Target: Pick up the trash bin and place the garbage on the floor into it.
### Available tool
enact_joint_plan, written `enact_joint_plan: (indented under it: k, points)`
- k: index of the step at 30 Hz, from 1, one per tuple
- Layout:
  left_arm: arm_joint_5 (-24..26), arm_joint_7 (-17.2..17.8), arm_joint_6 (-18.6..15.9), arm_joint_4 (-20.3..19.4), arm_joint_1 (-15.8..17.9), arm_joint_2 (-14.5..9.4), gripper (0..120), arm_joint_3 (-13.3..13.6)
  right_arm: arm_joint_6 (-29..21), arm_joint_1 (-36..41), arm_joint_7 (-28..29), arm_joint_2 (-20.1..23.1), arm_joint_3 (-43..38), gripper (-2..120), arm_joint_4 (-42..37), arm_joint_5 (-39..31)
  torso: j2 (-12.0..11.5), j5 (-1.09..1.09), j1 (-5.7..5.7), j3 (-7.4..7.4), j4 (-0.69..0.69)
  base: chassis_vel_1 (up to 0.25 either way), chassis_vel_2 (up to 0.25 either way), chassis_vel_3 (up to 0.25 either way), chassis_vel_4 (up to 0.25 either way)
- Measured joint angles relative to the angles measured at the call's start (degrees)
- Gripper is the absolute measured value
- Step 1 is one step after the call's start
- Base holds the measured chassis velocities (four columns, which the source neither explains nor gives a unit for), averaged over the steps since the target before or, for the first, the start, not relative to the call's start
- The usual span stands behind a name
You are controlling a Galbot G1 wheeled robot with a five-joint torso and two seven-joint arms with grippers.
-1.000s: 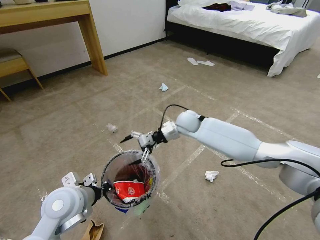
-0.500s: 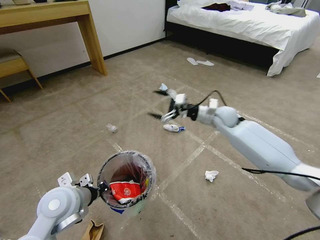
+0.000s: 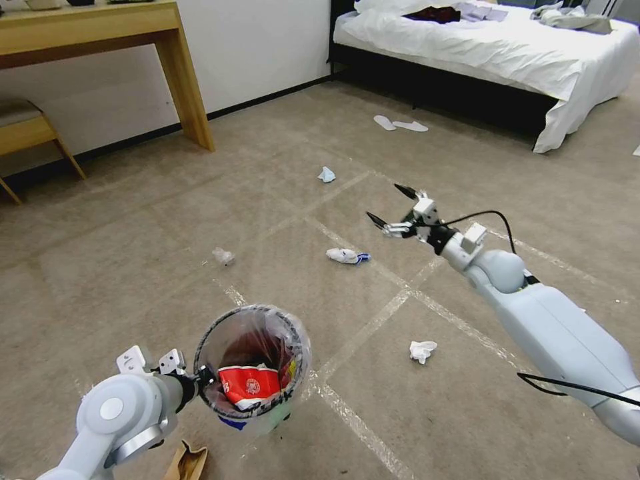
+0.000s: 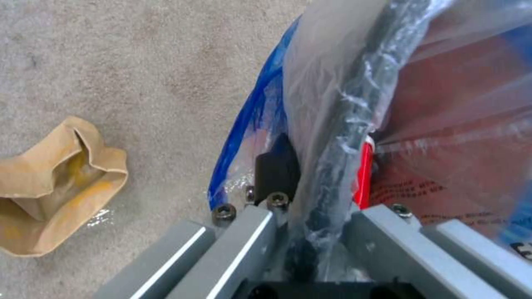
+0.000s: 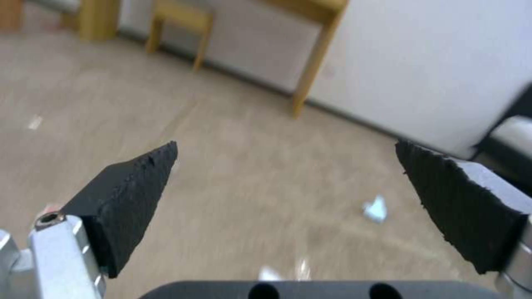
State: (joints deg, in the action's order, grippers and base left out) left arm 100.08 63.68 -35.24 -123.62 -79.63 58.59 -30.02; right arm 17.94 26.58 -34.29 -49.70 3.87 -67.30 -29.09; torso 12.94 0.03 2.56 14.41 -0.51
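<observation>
The trash bin point(image 3: 293, 333), round with a clear liner, hangs low over the floor point(image 3: 133, 220) at the lower left. My left gripper point(image 3: 200, 383) is shut on its rim point(image 4: 332, 137), one black pad point(image 4: 277, 166) outside the liner. A red-and-white cup point(image 3: 250, 382) lies inside. My right gripper point(image 3: 385, 203) hovers open and empty above the carpet, right of centre, its fingers point(image 5: 139, 178) spread wide. Garbage lies around: a white-and-blue wrapper point(image 3: 345, 255), a white tissue point(image 3: 423, 350), a pale blue tissue point(image 3: 327, 175) point(image 5: 377, 209), a small clear scrap point(image 3: 223, 255) and torn brown cardboard point(image 3: 187, 462) point(image 4: 55, 191).
A wooden desk point(image 3: 100, 27) and a stool point(image 3: 27, 127) stand along the wall at the back left. A bed point(image 3: 507, 47) with white sheets fills the back right, with two white slippers point(image 3: 400, 124) on the carpet before it. Clear tape lines point(image 3: 373, 320) cross the carpet.
My right arm has swung away from the bin's rim, forward and to the right, its gripper open. The white-and-blue wrapper has come into sight. The bin has barely shifted.
</observation>
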Motion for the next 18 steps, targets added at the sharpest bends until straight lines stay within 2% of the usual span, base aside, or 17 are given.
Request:
enact_joint_plan:
  k: [2,3,5,8,10,11,12,13,15,16,17,18]
  points:
    - [-0.04,-0.13,-0.07,0.56,0.42,-0.19,0,0.25,0.43,-2.06,-4.46,-0.13,1.55,100,5.17,4.24,0.0,-0.01,0.0,0.0,0.01,0.0,0.0,0.0,0.0]
    - [-0.04,-0.13,-0.07,0.56,0.42,-0.19,0,0.25,0.43,-2.06,-4.46,-0.13,1.55,100,5.17,4.24,0.0,-0.01,0.0,0.0,0.01,0.0,0.0,0.0,0.0]
    - [-0.21,-0.52,-0.19,1.14,0.92,-0.51,0,0.79,2.18,-5.89,-9.37,-1.12,4.99,100,12.21,13.12,0.0,-0.01,0.0,0.01,-0.03,0.0,0.0,0.0,0.0]
    - [-0.28,-0.67,-0.23,1.22,0.93,-0.52,0,0.83,2.81,-7.79,-10.39,-2.01,6.9,100,15.11,16.46,0.0,-0.01,0.0,0.0,-0.03,0.0,0.0,0.0,0.0]
    - [-0.52,-0.82,-0.3,1.3,0.84,-0.39,0,0.82,3.98,-10.97,-12.38,-4.08,9.67,100,20.65,21.8,0.0,-0.01,0.0,0.0,0.02,0.0,0.0,0.0,0.0]
    - [-0.78,-0.88,-0.33,1.32,0.67,-0.2,0,0.79,4.51,-12.52,-12.6,-5.75,10.9,100,24.08,25.74,0.0,-0.04,0.0,0.01,0.01,0.0,0.0,0.0,0.0]
    - [-0.78,-0.88,-0.33,1.32,0.67,-0.2,0,0.79,4.51,-12.52,-12.6,-5.75,10.9,100,24.08,25.74,0.0,-0.04,0.0,0.01,0.01,0.0,0.0,0.0,0.0]
    - [-1.04,-1.01,-0.37,1.29,0.42,0.01,0,0.77,5.06,-14.01,-12.34,-7.93,12.34,100,27.88,29.76,0.0,-0.02,0.0,0.01,0.02,0.0,0.0,0.0,0.0]
    - [-1.12,-1.04,-0.37,1.26,0.36,0.05,0,0.77,5.16,-14.26,-12.19,-8.33,12.63,100,28.58,30.43,-0.01,-0.01,0.0,0.01,0.02,0.0,0.0,0.0,0.0]
    - [-1.47,-1.16,-0.38,0.98,0.05,0.2,0,0.74,5.93,-15.71,-10.84,-11.21,13.96,100,33.15,36.25,-0.01,-0.02,0.0,0.01,-0.01,0.0,0.0,0.0,0.0]
    - [-1.47,-1.16,-0.38,0.98,0.05,0.2,0,0.74,5.93,-15.71,-10.84,-11.21,13.96,100,33.15,36.25,-0.01,-0.02,0.0,0.01,-0.01,0.0,0.0,0.0,0.0]
    - [-1.67,-1.29,-0.39,0.75,-0.09,0.24,0,0.69,6.41,-16.7,-9.65,-13.51,14.57,100,36.39,40.84,-0.01,-0.02,0.0,0.01,0.0,0.0,0.0,0.0,0.0]
